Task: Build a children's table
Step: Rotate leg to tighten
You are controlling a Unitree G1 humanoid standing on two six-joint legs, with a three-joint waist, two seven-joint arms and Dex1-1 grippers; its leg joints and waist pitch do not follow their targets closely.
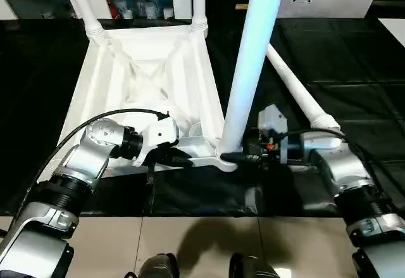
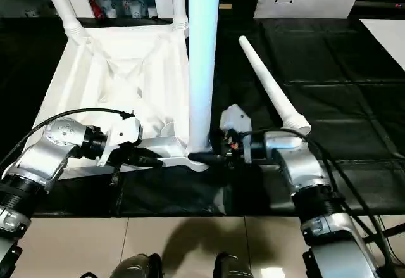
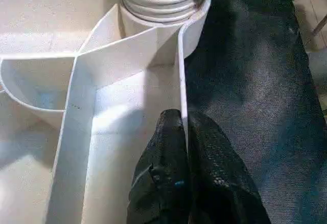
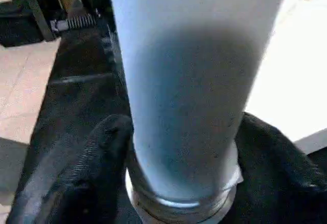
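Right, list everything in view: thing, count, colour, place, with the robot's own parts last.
table top: one, white, upside down on the workbench, ribbed underside up.
far legs: two, white, upright in the far corner sockets.
near leg: one, white, upright in the near corner socket by the right gripper.
loose leg: one, white, lying on the workbench to the right of the table top.
workbench: one, black sheet-covered, under everything.
floor: tan tiles, in front of the workbench.
left gripper: one, black fingers, shut on the table top's near edge wall.
right gripper: one, black fingers, either side of the near leg's base.
forearms: two, silver, low at both sides.
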